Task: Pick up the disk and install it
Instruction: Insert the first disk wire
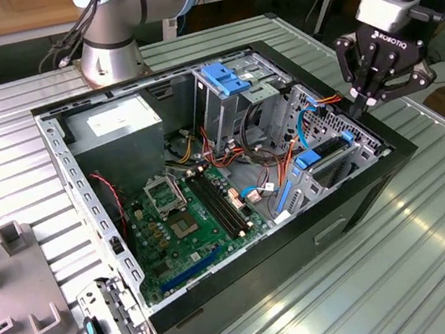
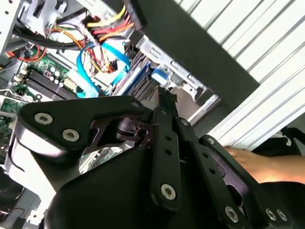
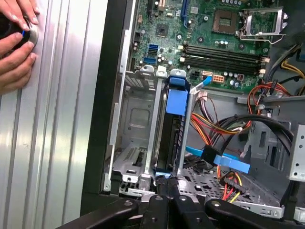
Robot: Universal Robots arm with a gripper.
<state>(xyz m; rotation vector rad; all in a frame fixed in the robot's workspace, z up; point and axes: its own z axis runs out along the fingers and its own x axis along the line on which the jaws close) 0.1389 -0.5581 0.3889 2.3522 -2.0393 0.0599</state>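
Note:
The disk [image 3: 170,136], a black drive in a bright blue rail frame, sits in a slot of the grey drive cage [image 3: 133,119] at the front corner of the open computer case [image 1: 248,273]. In the exterior view the disk [image 1: 322,151] lies on the exterior view's right, just below my gripper [image 1: 362,102]. My gripper [image 3: 167,183] is shut, fingertips together, right at the end of the disk's frame. The second wrist view shows the gripper [image 2: 165,98] pointing at the blue rail end [image 2: 159,74].
Inside the case are the green motherboard [image 1: 188,215], a grey power-supply box [image 1: 118,120], a cage with a blue latch [image 1: 225,77] and loose cables [image 3: 224,124]. A hand [image 3: 14,43] rests on the ribbed metal table [image 1: 436,235] beside the case. A grey fixture [image 1: 11,277] stands on the exterior view's left.

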